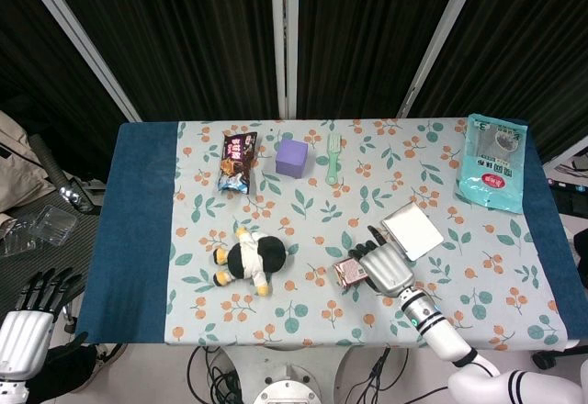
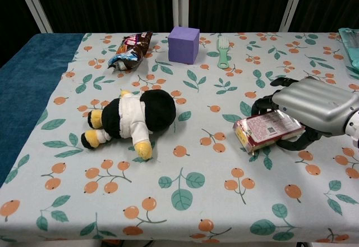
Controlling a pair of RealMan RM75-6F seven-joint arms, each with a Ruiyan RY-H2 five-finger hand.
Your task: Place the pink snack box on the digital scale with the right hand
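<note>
The robot's silver right hand (image 2: 314,108) reaches in from the near right corner of the table and is closed around the flat pink snack box (image 2: 268,129), its dark fingers (image 2: 263,102) curled over the box's far long edge and the thumb hooked under the near edge, so the box is gripped between them. In the chest view the box is tipped, its left end low at the cloth and its printed top face turned toward the camera; whether it has fully left the surface cannot be told. From the head view the box (image 1: 348,274) shows just left of the hand (image 1: 386,267), and the flat silver digital scale (image 1: 412,231) lies just beyond and to the right of the hand, bare on top. The floral tablecloth (image 1: 303,216) with orange berries and green leaves covers the middle of the blue table (image 1: 138,230). A black, white and yellow plush toy (image 2: 132,117) lies left of centre, well apart from the box. Along the far edge sit a dark crinkled snack packet (image 2: 130,49), a purple cube (image 2: 183,44) and a pale green fork (image 2: 222,51), with a light teal pouch (image 1: 494,162) at the far right. The left hand (image 1: 28,321) is held beside the table's near left corner, fingers straight and spread, holding nothing.
</note>
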